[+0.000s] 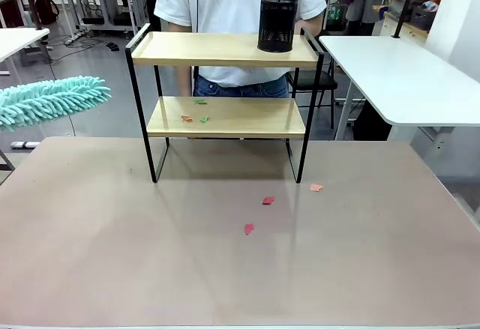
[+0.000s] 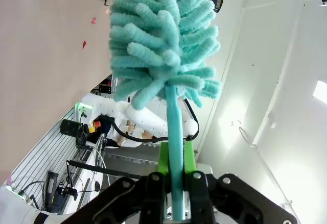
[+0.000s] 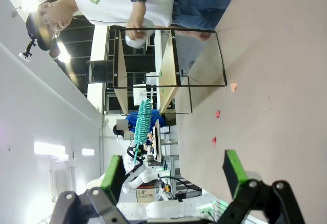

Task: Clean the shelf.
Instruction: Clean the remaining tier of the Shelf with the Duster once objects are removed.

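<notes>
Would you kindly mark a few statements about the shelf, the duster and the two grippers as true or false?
1. The left gripper is shut on the handle of the duster. True.
2. The black mesh cup stands on the lower board of the shelf. False: it stands on the upper board.
3. Some paper scraps lie on the lower board. True.
4. The right gripper holds a cloth. False: it is open and empty.
5. The table is free of litter. False: loose scraps lie in front of the shelf.

A black mesh cup [image 1: 277, 23] stands upright; red scraps [image 1: 249, 229] dot the brown table [image 1: 112, 269].
</notes>
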Available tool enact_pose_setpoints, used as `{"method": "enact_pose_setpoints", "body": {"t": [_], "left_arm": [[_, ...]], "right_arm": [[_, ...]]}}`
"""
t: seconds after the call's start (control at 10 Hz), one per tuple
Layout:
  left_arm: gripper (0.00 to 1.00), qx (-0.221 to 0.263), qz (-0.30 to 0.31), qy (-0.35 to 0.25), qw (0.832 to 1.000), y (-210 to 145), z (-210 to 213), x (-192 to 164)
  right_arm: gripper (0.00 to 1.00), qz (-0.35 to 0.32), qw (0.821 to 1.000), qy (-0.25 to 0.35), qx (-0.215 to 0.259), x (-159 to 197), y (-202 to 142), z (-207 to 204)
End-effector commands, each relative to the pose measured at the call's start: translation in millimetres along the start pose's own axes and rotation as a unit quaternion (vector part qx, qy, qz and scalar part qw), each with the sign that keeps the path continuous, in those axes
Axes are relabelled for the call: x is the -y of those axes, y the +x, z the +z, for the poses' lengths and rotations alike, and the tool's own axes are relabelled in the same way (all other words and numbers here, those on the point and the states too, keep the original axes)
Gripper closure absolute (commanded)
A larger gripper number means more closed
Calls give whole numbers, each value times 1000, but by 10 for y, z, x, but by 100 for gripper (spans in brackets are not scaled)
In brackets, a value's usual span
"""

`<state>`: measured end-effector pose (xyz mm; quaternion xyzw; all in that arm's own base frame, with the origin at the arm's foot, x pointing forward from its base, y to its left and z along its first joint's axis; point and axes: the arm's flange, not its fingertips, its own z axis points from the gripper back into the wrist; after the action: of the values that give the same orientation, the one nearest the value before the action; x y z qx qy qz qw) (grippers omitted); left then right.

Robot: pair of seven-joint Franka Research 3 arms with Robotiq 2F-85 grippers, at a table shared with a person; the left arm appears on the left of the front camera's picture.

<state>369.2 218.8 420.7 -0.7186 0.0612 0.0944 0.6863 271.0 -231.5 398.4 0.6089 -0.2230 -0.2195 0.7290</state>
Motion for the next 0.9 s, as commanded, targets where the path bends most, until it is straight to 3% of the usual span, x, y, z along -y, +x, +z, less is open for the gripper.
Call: {"method": "enact_pose_setpoints", "body": {"t": [0.0,0.6,0.7,0.8], "left_arm": [[88,-1,-9,1,1000,-51,-26,4],[88,1,0,0,1000,-2,4,-1],[88,0,3,-15,1000,-221,-69,154],[88,47,-27,13,998,-552,-175,342]], "right_arm": [[0,7,1000,4,-1,-17,-5,11],[0,7,1000,4,-1,-17,-5,11],[0,7,1000,4,-1,-17,-5,11],[0,7,1000,4,-1,-17,-5,11]]}}
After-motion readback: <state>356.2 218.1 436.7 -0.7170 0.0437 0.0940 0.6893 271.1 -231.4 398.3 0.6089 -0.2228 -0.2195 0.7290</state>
